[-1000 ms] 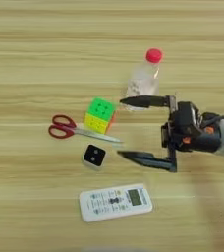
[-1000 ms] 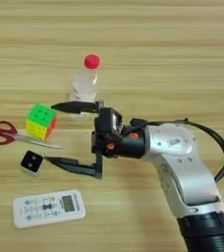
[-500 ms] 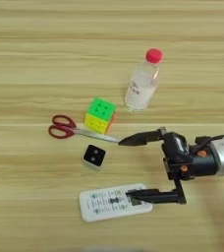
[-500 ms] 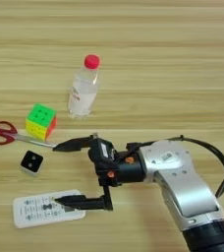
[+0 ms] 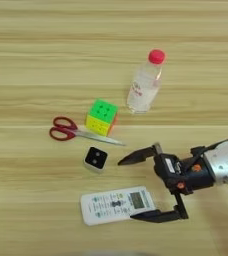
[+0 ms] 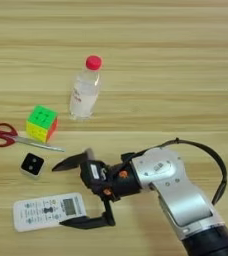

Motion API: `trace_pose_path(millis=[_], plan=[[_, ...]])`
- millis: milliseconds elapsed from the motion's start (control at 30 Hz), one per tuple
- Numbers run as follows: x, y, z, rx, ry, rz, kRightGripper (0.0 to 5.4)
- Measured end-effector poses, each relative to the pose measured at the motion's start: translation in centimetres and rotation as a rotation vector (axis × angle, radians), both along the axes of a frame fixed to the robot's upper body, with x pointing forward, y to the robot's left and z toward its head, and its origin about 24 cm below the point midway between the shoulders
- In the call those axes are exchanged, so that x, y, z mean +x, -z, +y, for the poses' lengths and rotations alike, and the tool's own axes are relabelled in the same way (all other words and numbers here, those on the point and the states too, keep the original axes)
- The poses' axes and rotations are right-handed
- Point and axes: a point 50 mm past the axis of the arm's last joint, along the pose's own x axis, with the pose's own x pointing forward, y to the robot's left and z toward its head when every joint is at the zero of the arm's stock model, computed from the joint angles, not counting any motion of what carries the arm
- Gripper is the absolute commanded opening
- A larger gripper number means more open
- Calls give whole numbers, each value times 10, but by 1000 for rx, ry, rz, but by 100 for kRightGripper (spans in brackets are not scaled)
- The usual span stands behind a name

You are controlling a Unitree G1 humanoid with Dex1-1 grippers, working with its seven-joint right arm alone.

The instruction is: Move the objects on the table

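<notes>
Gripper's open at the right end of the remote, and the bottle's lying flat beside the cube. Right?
Not quite. The gripper is open at the right end of the remote, but the bottle stands upright on its base with the red cap on top, beyond the cube, not lying flat. The left eye view shows this.

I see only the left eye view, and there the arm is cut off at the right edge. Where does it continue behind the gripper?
Observer: In the right eye view the silver forearm runs down to the bottom right corner and ends in a black section.
Operator: Is there any cable on it?
Observer: Yes. A black cable leaves the forearm's upper end and arcs out over its right side.
Operator: Does this cable come near the bottle?
Observer: No. The red-capped bottle stands well to the cable's left.
</notes>
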Motion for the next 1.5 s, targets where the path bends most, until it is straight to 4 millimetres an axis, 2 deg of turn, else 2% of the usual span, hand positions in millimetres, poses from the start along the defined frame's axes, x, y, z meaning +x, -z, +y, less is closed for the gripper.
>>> trace_pose_path(millis=[300,1067,1333,1500], plan=[[-2,5,1,-25,-14,-2,538],[-5,23,0,-77,-19,42,299],[-5,24,1,-51,-8,48,290],[7,9,-2,60,46,14,290]])
